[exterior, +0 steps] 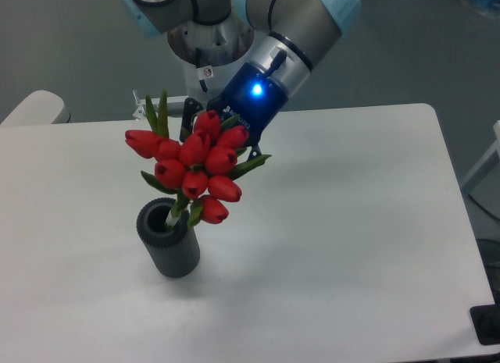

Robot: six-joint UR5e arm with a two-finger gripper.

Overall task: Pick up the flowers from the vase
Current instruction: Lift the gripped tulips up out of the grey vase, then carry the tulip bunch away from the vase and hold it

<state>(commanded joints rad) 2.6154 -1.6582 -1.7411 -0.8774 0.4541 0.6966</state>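
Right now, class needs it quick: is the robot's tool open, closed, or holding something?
Tool: cannot be told; its fingers are hidden behind the flowers, whose stems are in the vase.

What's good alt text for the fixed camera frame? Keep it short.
A robot arm's gripper reaches down into a bunch of red tulips, the flowers, whose stems sit in a dark grey ribbed vase on a white table. The blooms hide the fingers, so the grip is unclear.
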